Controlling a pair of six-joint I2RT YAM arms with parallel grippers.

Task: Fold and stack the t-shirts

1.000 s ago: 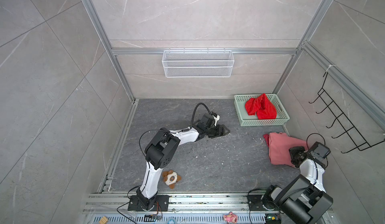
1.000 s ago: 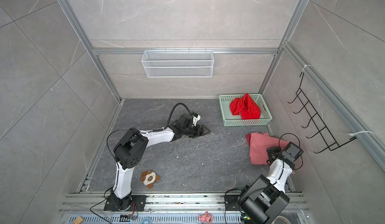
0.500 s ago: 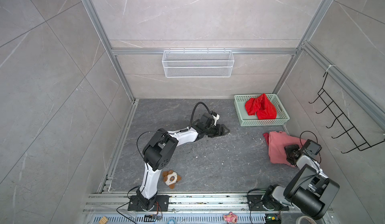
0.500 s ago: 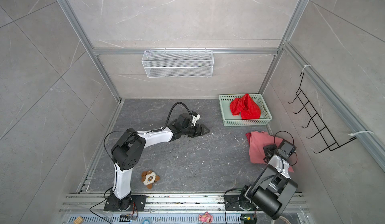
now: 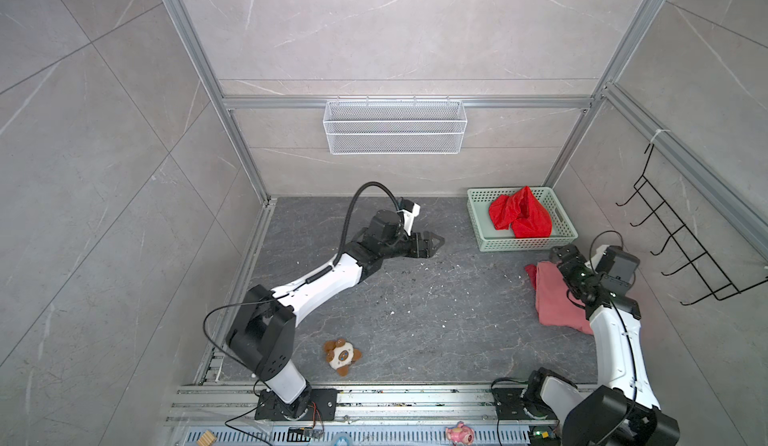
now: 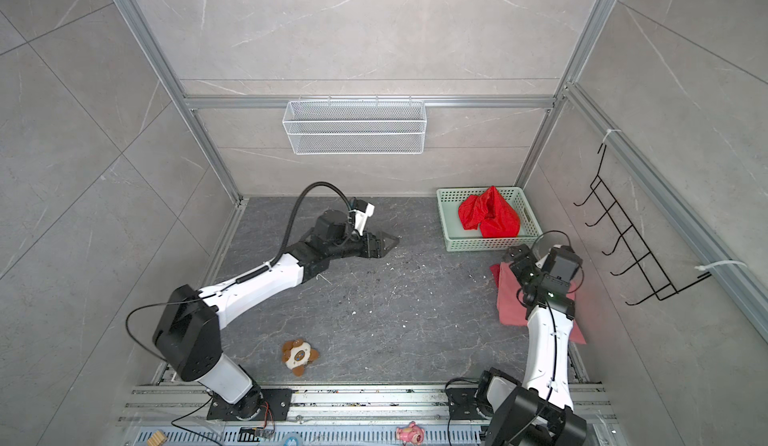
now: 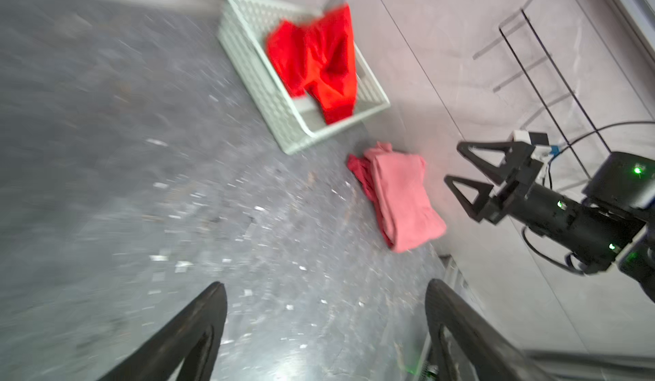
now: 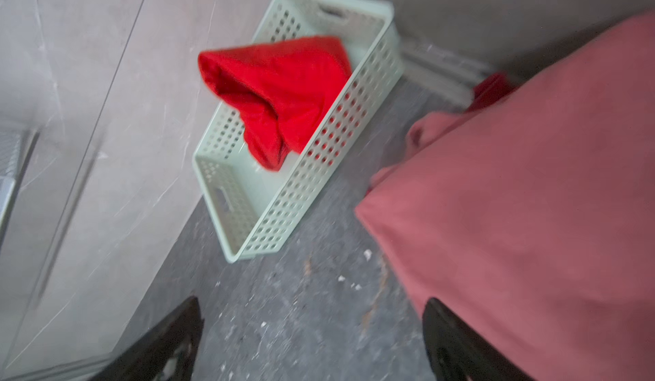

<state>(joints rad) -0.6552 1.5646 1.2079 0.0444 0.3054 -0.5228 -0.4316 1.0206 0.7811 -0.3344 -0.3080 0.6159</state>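
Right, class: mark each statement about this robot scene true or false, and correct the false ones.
1. The bright scarlet cloth t-shirt lies in the pale green perforated plastic basket. True.
2. The salmon-pink cloth t-shirt lies in that basket too. False: it lies folded on the dark grey floor, outside the basket.
3. The left tool grips the small brown-and-white plush toy. False: it is open and empty; the toy lies apart.
4. The right tool is open, holding nothing. True.
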